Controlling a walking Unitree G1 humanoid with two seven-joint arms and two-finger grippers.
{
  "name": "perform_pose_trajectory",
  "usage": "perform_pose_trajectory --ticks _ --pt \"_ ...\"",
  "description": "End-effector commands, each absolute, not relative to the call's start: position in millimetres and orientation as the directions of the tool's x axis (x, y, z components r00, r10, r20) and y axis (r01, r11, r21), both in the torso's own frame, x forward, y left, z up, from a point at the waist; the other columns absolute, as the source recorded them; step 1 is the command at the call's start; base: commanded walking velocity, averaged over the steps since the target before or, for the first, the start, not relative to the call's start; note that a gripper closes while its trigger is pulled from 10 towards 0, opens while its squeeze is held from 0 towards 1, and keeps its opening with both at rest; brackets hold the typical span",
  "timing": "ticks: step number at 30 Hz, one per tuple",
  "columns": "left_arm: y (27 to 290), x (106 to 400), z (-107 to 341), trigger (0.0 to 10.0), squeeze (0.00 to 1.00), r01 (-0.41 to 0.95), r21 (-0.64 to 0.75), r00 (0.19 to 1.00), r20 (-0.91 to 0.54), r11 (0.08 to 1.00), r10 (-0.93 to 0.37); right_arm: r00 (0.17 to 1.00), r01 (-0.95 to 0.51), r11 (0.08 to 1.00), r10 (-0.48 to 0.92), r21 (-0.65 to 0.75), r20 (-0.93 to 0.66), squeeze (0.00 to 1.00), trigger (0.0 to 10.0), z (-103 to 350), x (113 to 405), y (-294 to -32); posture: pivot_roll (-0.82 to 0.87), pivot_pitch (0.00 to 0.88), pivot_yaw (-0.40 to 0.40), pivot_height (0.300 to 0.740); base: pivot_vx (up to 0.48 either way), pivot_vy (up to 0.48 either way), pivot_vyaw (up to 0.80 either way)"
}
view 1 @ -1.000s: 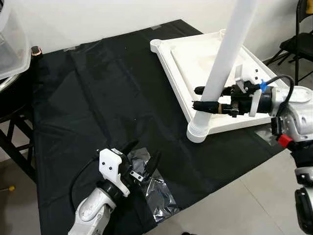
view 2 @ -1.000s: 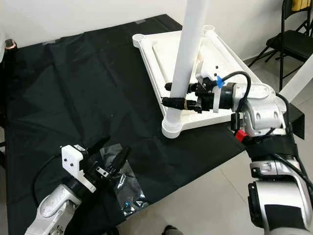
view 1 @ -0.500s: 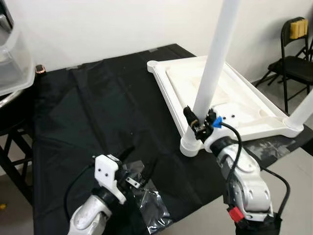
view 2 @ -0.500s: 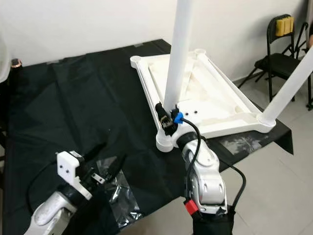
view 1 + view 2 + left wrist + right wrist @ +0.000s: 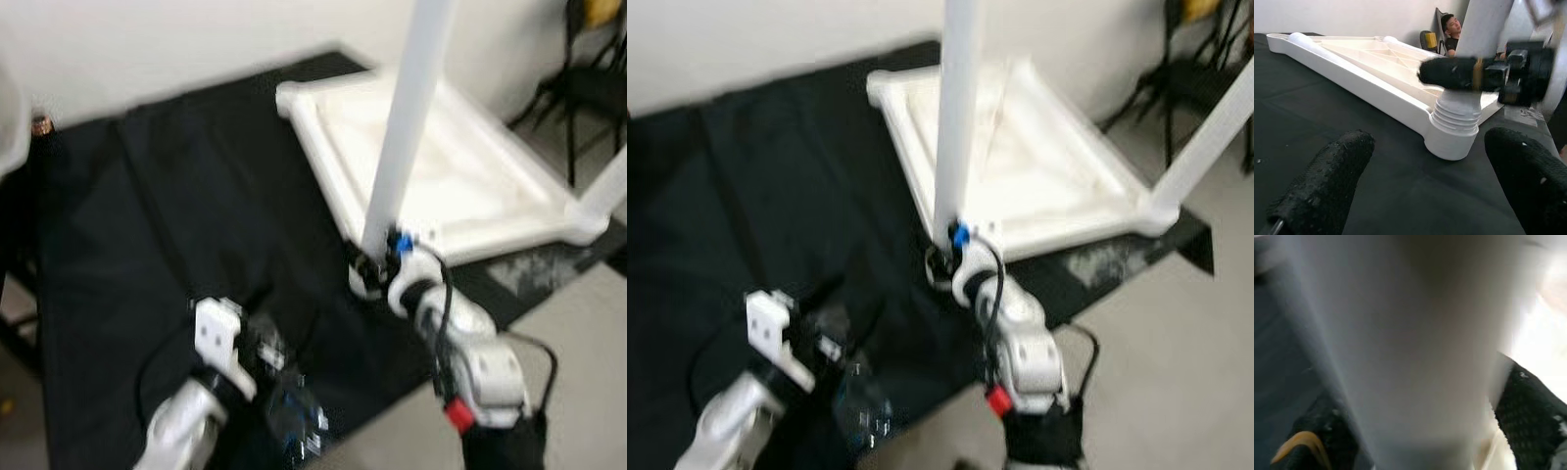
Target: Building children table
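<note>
Table leg [image 5: 404,137], white and round, stands nearly upright from the near corner of the upturned white tabletop [image 5: 460,176], with the right gripper [image 5: 370,266] clamped on it just above the ribbed socket [image 5: 1453,128]; the right wrist view presses so close that the leg is a pale blur between two black fingers [image 5: 1528,416]; the left gripper [image 5: 1420,191] hovers low over the black cloth [image 5: 147,215] near that same corner, fingers spread wide, nothing between them; beside it lies a clear plastic bag [image 5: 294,416]; the left wrist view adds a person [image 5: 1452,34] sitting beyond the tabletop; a second leg [image 5: 1200,147] rises from the tabletop's near right corner.
</note>
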State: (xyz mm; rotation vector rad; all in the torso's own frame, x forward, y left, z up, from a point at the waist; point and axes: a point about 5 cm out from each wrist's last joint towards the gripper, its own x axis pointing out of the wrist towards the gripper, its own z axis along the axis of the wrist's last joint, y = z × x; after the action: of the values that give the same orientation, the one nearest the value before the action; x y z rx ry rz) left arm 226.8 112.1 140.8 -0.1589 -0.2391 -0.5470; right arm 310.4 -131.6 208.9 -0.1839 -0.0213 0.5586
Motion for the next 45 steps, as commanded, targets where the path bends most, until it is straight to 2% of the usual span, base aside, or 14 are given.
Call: perform_pose_trajectory --ticks 1,2,3,4,10,22,23,25,26,27,38,43,44,45 --pt "113.4 224.9 135.8 10.0 0.0 0.525 -0.089 0.835 0.245 0.846 -0.492 0.752 -0.651 0.728 0.657 -0.212 -0.054 1.0 10.0 207.4 305.4 -118.4 0.01 0.195 0.007 0.74 0.0 0.0 0.0" --pt "113.1 225.0 136.0 10.0 0.0 0.524 -0.089 0.835 0.246 0.847 -0.492 0.712 -0.693 0.682 0.699 -0.233 -0.071 0.92 10.0 210.6 304.3 -118.9 0.01 0.196 0.005 0.74 0.0 0.0 0.0" --pt "113.1 225.0 136.0 10.0 0.0 0.524 -0.089 0.835 0.246 0.847 -0.492 0.712 -0.693 0.682 0.699 -0.233 -0.071 0.92 10.0 210.6 304.3 -118.9 0.01 0.196 0.005 0.74 0.0 0.0 0.0" --pt "112.8 225.3 136.2 10.0 0.0 0.523 -0.09 0.836 0.247 0.847 -0.49 0.633 -0.759 0.582 0.764 -0.291 -0.122 0.0 10.0 218.7 304.8 -123.0 0.01 0.196 0.006 0.74 0.0 0.0 0.0" --pt "111.9 225.1 136.5 10.0 0.0 0.523 -0.093 0.836 0.25 0.847 -0.489 0.562 -0.797 0.466 0.805 -0.384 -0.19 0.0 10.0 232.3 317.5 -133.3 0.02 0.2 0.006 0.74 0.0 0.0 0.0" --pt "109.7 222.6 137.4 10.0 0.0 0.519 -0.099 0.838 0.253 0.849 -0.483 0.419 -0.868 0.326 0.885 -0.375 -0.202 0.0 10.0 269.0 339.5 -169.1 0.03 0.209 -0.007 0.74 0.0 0.0 0.0" --pt "109.7 222.5 137.3 10.0 0.0 0.519 -0.1 0.838 0.253 0.849 -0.483 0.414 -0.871 0.32 0.887 -0.373 -0.206 0.0 9.4 268.6 340.1 -170.9 0.03 0.208 -0.007 0.74 0.0 0.0 0.0" --pt "109.7 222.4 137.2 10.0 0.0 0.519 -0.1 0.839 0.253 0.849 -0.483 0.41 -0.873 0.316 0.888 -0.371 -0.208 0.0 9.4 268.4 340.4 -172.0 0.03 0.208 -0.007 0.74 0.0 0.0 0.0" --pt "109.8 222.4 137.6 10.0 0.0 0.519 -0.099 0.838 0.253 0.849 -0.483 0.409 -0.874 0.316 0.889 -0.368 -0.207 0.0 1.7 269.0 341.0 -173.8 0.03 0.212 -0.006 0.74 0.0 0.0 0.0" --pt "109.9 222.0 137.6 10.0 0.0 0.519 -0.099 0.838 0.253 0.849 -0.483 0.405 -0.877 0.315 0.891 -0.363 -0.206 0.0 0.0 269.3 341.5 -175.9 0.03 0.215 -0.004 0.74 0.0 0.0 0.0" --pt "111.2 221.7 137.7 10.0 0.0 0.52 -0.099 0.838 0.249 0.848 -0.485 0.363 -0.912 0.299 0.907 -0.282 -0.214 0.0 0.0 253.1 331.6 -194.6 0.03 0.216 0.002 0.74 0.0 0.0 0.0" --pt "112.0 221.7 137.9 10.0 0.0 0.519 -0.1 0.839 0.25 0.849 -0.484 0.398 -0.909 0.364 0.903 -0.202 -0.164 0.0 0.0 230.3 321.0 -178.9 0.02 0.218 0.001 0.74 0.0 0.0 0.0" --pt "112.7 221.6 138.1 10.0 0.0 0.519 -0.1 0.839 0.25 0.849 -0.483 0.448 -0.891 0.427 0.882 -0.157 -0.145 0.0 0.0 216.0 317.2 -165.0 0.02 0.221 0.001 0.74 0.0 0.0 0.0" --pt "114.4 222.0 138.2 10.0 0.0 0.518 -0.099 0.84 0.249 0.85 -0.482 0.842 -0.537 0.841 0.529 -0.065 -0.104 0.0 0.0 180.7 321.7 -143.1 0.01 0.222 0.007 0.74 0.0 0.0 0.0"
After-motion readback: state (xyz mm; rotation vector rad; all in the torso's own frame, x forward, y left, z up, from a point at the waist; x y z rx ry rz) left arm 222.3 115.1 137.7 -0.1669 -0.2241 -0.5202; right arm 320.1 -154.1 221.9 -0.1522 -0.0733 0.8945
